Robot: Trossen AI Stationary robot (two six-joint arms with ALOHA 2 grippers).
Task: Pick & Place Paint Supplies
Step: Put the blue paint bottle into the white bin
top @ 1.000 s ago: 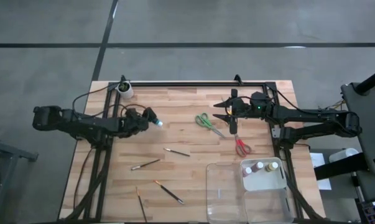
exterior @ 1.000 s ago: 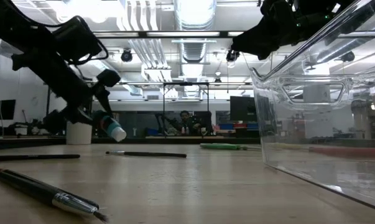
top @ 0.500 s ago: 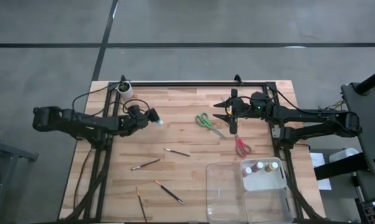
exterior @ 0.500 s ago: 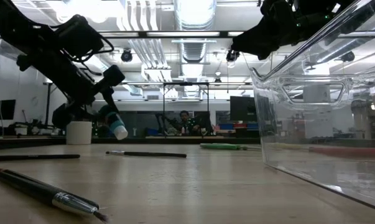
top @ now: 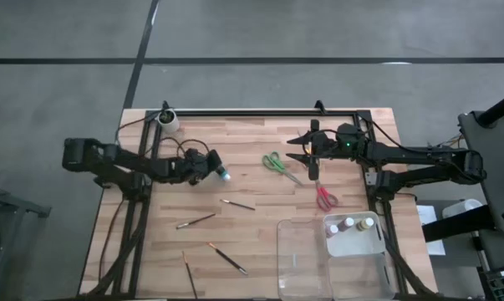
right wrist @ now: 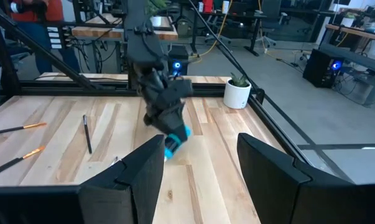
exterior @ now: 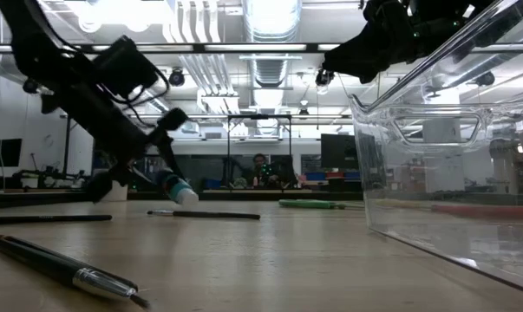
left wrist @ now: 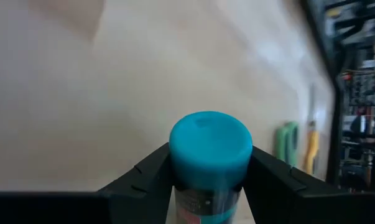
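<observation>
A teal paint bottle [top: 224,175] sits in my left gripper [top: 211,169], left of the table's middle and low over the wood; in the low view the bottle [exterior: 179,188] slants down. My right gripper [top: 306,156] hangs open above the table at the far right, nothing between its fingers [right wrist: 134,177]. Green scissors [top: 277,163] and red scissors [top: 324,197] lie flat near it. Several thin brushes [top: 237,204] lie on the near half of the table. My left gripper pinches the bottle's body [left wrist: 206,194] between its two fingers [left wrist: 143,177], just behind the round teal end [left wrist: 210,144]. The fingers slant down from the table's left. The bottle sticks out ahead along them, tilted. Whether its low end [exterior: 188,198] touches the table, I cannot tell.
A clear plastic tray [top: 306,267] stands at the near right with small bottles [top: 349,224] in one compartment; its wall [exterior: 443,165] fills the right of the low view. A white cup [top: 167,119] stands at the far left corner. A black frame [top: 260,111] edges the far side.
My left gripper has carried the teal bottle toward the table's right edge and down, tipping so that it points less steeply at the wood. The bottle has come from a little above the table to just over it, still held. The right arm has kept still.
</observation>
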